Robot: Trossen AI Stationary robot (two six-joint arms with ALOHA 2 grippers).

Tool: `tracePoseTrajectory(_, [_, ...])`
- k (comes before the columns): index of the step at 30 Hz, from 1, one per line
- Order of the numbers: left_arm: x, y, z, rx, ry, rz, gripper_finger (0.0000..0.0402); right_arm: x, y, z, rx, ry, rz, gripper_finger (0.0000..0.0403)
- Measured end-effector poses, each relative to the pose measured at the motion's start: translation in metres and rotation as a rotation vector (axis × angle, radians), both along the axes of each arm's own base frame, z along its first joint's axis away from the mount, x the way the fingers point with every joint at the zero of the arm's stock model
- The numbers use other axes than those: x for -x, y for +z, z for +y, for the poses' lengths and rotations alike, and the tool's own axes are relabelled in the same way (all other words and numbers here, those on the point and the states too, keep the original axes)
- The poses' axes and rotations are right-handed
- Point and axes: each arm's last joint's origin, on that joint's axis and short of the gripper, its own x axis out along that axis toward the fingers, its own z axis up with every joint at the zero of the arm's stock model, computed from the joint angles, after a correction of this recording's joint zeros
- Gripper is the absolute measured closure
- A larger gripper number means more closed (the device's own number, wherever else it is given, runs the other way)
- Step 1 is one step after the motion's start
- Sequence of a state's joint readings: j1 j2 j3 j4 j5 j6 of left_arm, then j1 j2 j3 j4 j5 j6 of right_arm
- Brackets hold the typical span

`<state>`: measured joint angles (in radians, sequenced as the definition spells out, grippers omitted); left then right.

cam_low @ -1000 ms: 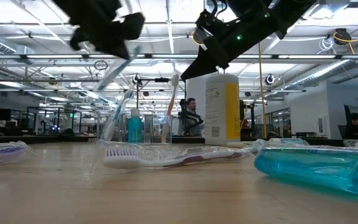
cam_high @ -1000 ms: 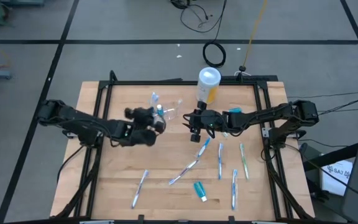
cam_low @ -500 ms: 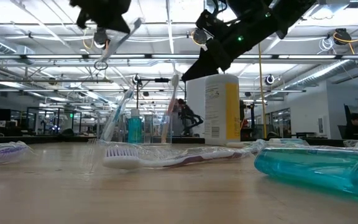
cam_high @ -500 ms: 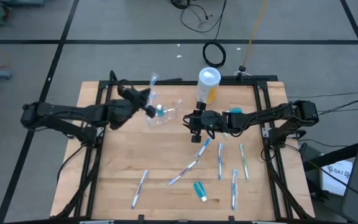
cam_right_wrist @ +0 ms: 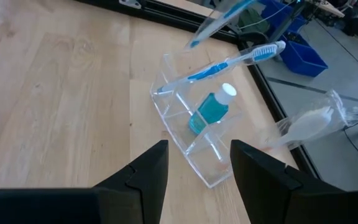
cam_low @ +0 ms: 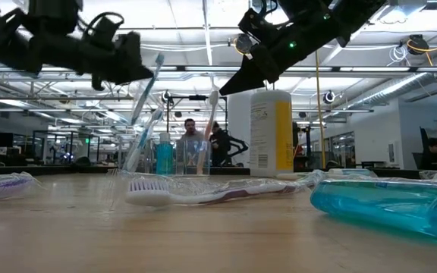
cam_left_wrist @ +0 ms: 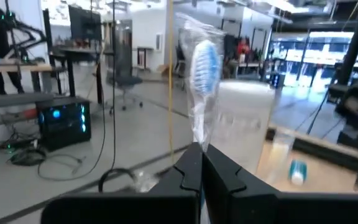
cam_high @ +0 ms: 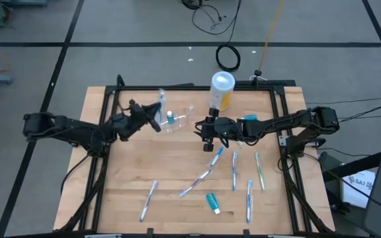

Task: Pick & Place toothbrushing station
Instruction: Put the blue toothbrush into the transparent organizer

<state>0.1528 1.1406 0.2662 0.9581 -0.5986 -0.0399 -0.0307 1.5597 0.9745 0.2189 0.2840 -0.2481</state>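
My left gripper [cam_high: 153, 119] is shut on a toothbrush [cam_high: 161, 100] in a clear wrapper, held in the air just left of the clear plastic cup [cam_high: 177, 119]. The cup stands at the table's far middle and holds a small teal bottle, a blue toothbrush [cam_right_wrist: 229, 65] and a wrapped white one [cam_right_wrist: 308, 122]. My right gripper [cam_high: 208, 129] hangs open and empty just right of the cup, above the table. Several toothbrushes [cam_high: 235, 170] and a teal bottle [cam_high: 212, 201] lie flat on the near half of the table. My left gripper pinches the wrapped toothbrush's handle [cam_left_wrist: 197, 142] between its two fingers. The fingers come about level from the table's left and lie across the handle. The brush stands tilted, blue head [cam_left_wrist: 207, 59] up, lifted clear, with its lower end [cam_low: 135, 117] below the fingers.
A tall yellow canister [cam_high: 221, 90] with a white lid stands at the far edge, right of the cup. A teal object [cam_high: 249, 119] lies under my right arm. A black frame [cam_high: 197, 86] runs round the table. People show in the room behind [cam_low: 190, 130].
My left gripper has gone toward the table's far edge and the cup with the toothbrush, rising and then dropping a little. It has tipped from slanting down to about level, so the brush now stands head up beside the cup.
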Motion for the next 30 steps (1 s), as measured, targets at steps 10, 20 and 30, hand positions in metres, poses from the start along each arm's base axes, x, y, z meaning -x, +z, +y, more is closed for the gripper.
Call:
tracePoseTrajectory(10, [0.0,-0.039,0.002,0.05,0.088,0.082,0.04,0.0,0.0,0.0,0.0,0.0,-0.001,0.0238])
tracePoseTrajectory(20, [-0.002,-0.063,0.003,0.123,0.148,0.207,0.04,0.0,0.0,0.0,0.0,0.0,-0.001,0.0238])
tracePoseTrajectory(30, [-0.003,-0.068,-0.002,0.164,0.049,0.243,0.0383,0.0,0.0,0.0,0.0,-0.001,0.004,0.0238])
